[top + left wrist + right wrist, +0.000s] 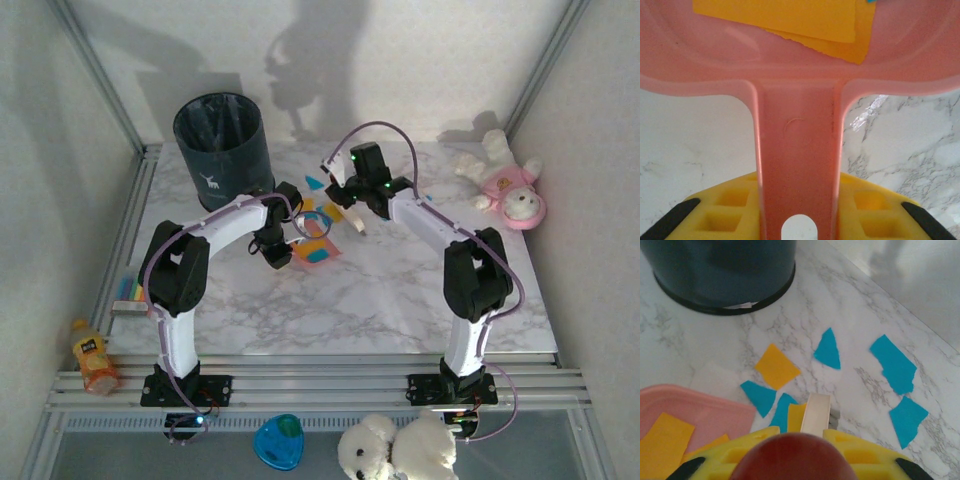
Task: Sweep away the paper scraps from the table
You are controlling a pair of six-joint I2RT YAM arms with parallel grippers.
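Note:
Teal and orange paper scraps (828, 349) lie on the white marble table (855, 300) just ahead of my right gripper (800, 440). That gripper is shut on a brush with a red-brown handle (790, 457) and a cream tip (816, 412) that points down at the scraps. My left gripper (799, 210) is shut on the handle of the pink dustpan (797, 150), which holds orange scraps (790, 20). From above, the dustpan (318, 243) sits between the left gripper (278, 248) and the right gripper (352, 195), with scraps (315, 183) behind it.
A dark bin (225, 150) stands at the back left, close to the left of the scraps. A pink plush toy (510, 190) lies at the back right. A bottle (92, 355) rests off the table's left front, and a white plush (395, 450) sits below the arm bases.

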